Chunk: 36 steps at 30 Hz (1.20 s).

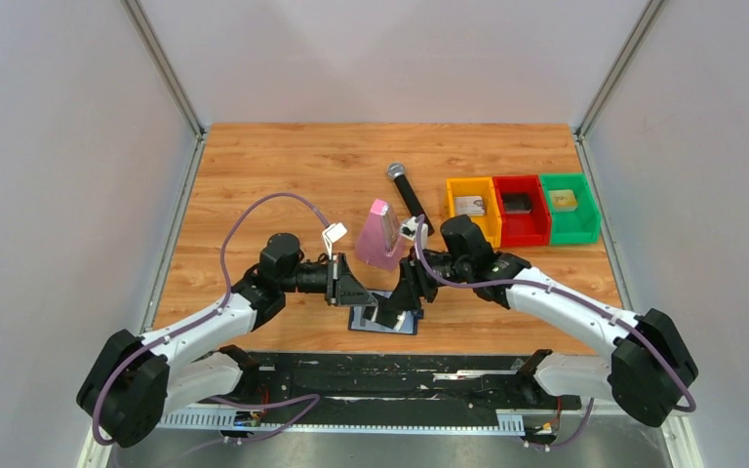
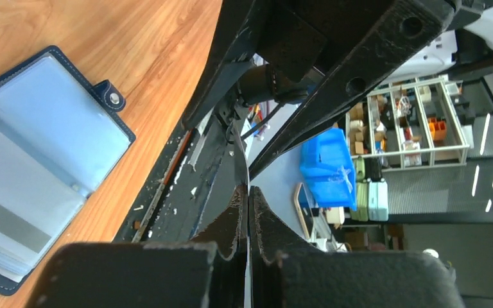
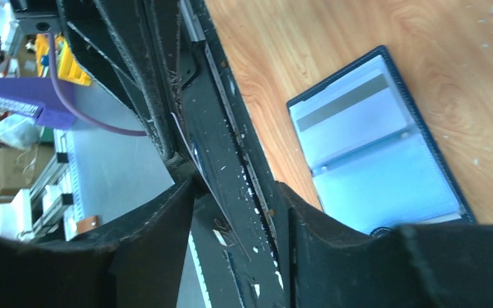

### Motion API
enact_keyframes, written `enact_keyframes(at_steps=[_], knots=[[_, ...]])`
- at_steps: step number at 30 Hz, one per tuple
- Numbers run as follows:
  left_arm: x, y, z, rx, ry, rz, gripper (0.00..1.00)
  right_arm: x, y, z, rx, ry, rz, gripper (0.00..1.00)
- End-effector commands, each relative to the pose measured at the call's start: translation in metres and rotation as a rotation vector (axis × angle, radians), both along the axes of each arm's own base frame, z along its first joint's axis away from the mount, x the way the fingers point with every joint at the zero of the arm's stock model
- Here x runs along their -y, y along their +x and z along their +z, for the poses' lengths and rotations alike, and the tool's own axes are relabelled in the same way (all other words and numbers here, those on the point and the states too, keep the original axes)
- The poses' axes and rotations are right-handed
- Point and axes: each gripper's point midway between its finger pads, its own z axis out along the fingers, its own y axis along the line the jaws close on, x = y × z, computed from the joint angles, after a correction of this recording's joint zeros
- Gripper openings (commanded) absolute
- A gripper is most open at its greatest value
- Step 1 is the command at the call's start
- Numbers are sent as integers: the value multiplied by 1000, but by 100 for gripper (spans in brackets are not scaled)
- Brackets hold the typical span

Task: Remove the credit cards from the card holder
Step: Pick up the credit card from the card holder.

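The navy card holder (image 1: pixel 386 321) lies open near the table's front edge, its pale blue slotted inside facing up (image 2: pixel 45 160) (image 3: pixel 379 147). A card with a grey stripe (image 3: pixel 341 108) sits in one of its sleeves. My left gripper (image 1: pixel 361 292) (image 2: pixel 249 189) hovers over the holder, shut on a thin credit card (image 2: pixel 246 168) seen edge-on. My right gripper (image 1: pixel 402 300) (image 3: pixel 236 186) faces it from the right with its jaws apart. The same card's edge (image 3: pixel 231 218) runs slantwise through that gap and touches neither pad.
A pink metronome (image 1: pixel 380 237) stands just behind the grippers, with a black microphone (image 1: pixel 410 195) beyond it. Yellow (image 1: pixel 472 205), red (image 1: pixel 520 208) and green (image 1: pixel 568 205) bins line the right side. The black rail (image 1: pixel 400 370) runs along the near edge.
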Motion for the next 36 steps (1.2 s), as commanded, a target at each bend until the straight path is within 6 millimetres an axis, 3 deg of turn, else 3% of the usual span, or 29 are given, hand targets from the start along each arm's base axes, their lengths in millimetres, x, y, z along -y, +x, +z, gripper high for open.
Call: enact_keyframes(at_steps=[1,2,4,5,6,7,10,14,18,24,31,33,35,36], knots=[[5,-7,13,65,-22,-90,0,-13,-10,22,5,87,123,45],[5,-7,13,63,-19,-94,0,-14,-11,23,2,96,130,39],[5,-7,11,66,-7,-96,2,-14,-11,23,-3,108,116,14],[4,-7,10,69,-2,-95,10,-14,-10,23,-6,115,96,3],[4,-4,10,73,3,-81,17,-15,-8,26,-12,131,71,0],[3,-3,12,79,8,-71,30,-15,-5,27,-16,140,38,0],[2,10,16,107,29,4,50,-14,4,33,-39,188,-81,0],[0,23,27,120,24,100,64,-10,12,46,-98,287,-238,0],[-2,29,35,111,-22,166,69,-1,23,63,-116,395,-383,0],[-1,32,32,77,-85,208,70,7,31,88,-108,537,-499,0],[6,35,36,28,-158,198,63,4,29,94,-139,601,-520,0],[8,35,40,23,-179,188,53,2,26,89,-146,585,-500,0],[8,34,42,26,-192,181,30,0,23,84,-146,565,-477,2],[9,34,42,28,-194,180,25,0,21,81,-140,549,-468,4]])
